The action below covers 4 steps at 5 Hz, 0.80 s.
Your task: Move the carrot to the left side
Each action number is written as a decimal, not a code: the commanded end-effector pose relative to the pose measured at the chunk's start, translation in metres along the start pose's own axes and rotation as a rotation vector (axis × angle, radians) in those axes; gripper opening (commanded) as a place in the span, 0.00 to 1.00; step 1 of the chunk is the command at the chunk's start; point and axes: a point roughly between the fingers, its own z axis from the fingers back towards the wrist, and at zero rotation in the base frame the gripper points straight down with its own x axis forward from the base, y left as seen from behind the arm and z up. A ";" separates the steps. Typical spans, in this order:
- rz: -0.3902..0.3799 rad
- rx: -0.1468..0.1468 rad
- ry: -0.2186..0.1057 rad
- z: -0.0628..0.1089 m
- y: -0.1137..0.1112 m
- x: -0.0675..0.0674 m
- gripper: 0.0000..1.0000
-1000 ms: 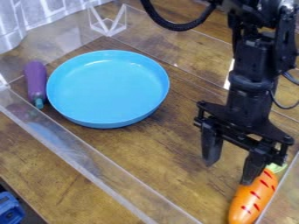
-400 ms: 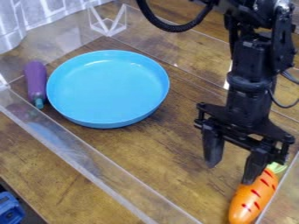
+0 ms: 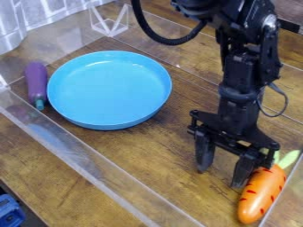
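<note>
The carrot (image 3: 260,192) is a glossy orange toy with a light green top (image 3: 286,159). It lies on the wooden table at the bottom right, tip toward the front. My gripper (image 3: 225,163) is open, pointing down, its black fingers (image 3: 205,153) standing just left of the carrot and close to the table. The right finger is next to the carrot's upper part; I cannot tell whether it touches. The gripper holds nothing.
A blue plate (image 3: 110,88) sits left of centre. A purple eggplant (image 3: 37,82) lies at its left side. A clear plastic barrier (image 3: 83,149) runs along the front left. A clear stand (image 3: 112,18) is at the back.
The arm has shifted left and slightly down, away from the carrot's top. The carrot now shows more fully, with its green top uncovered. The gripper stays open.
</note>
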 end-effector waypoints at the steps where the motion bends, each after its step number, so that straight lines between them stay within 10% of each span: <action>1: -0.109 -0.010 -0.027 0.003 -0.037 -0.004 1.00; 4: -0.172 -0.005 -0.013 -0.001 -0.058 -0.013 1.00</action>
